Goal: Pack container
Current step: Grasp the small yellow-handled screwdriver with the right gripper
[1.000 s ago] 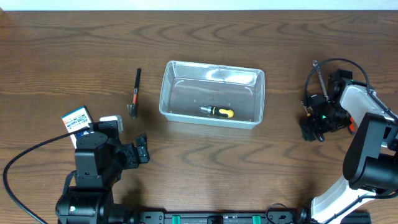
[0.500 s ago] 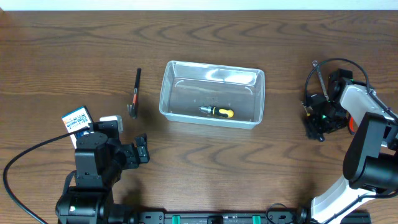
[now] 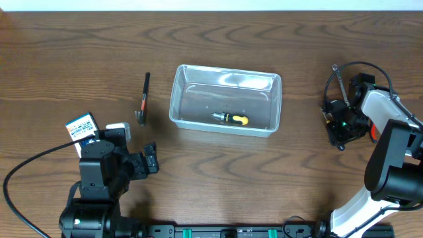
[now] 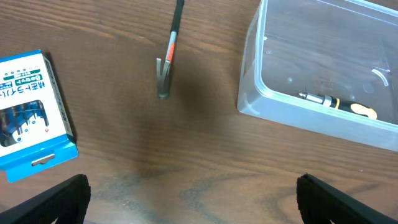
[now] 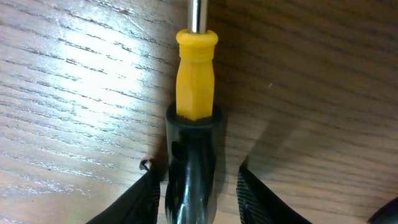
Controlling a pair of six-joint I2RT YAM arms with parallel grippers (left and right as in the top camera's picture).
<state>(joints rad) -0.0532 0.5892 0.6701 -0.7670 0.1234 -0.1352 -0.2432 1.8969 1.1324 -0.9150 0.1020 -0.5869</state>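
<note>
Container (image 3: 174, 99) sits pretty much dead centre on the wooden table (image 3: 198, 39), long side running 9 to 3, open top up. It's clear plastic. Lying on its floor near the 6 o'clock wall is a small screwdriver (image 3: 231, 119) with a yellow-and-black handle, tip pointing to 9.

Out at 9 o'clock from the tub, well apart from it, there's a black tool (image 3: 143, 99) with an orange band and a grey forked head, lying flat on the wood. Further round at about 8 o'clock is a blue-and-white card packet (image 3: 82, 125), also flat on the table.

Left gripper (image 4: 193, 199) hangs over bare wood at roughly 7 o'clock from the tub. Its fingers (image 4: 56, 199) are spread wide with nothing between them.

Right gripper (image 5: 196, 186) is way out at 3 o'clock, down at table level. It straddles the black handle of a long tool (image 5: 196, 74) that has a yellow collar and a metal shaft running off toward 12. On the wrist cam one finger (image 5: 146, 193) looks to be against the handle and the other has a sliver of gap, so it's not clamped as far as I can see. The long tool itself is lying on the wood.
</note>
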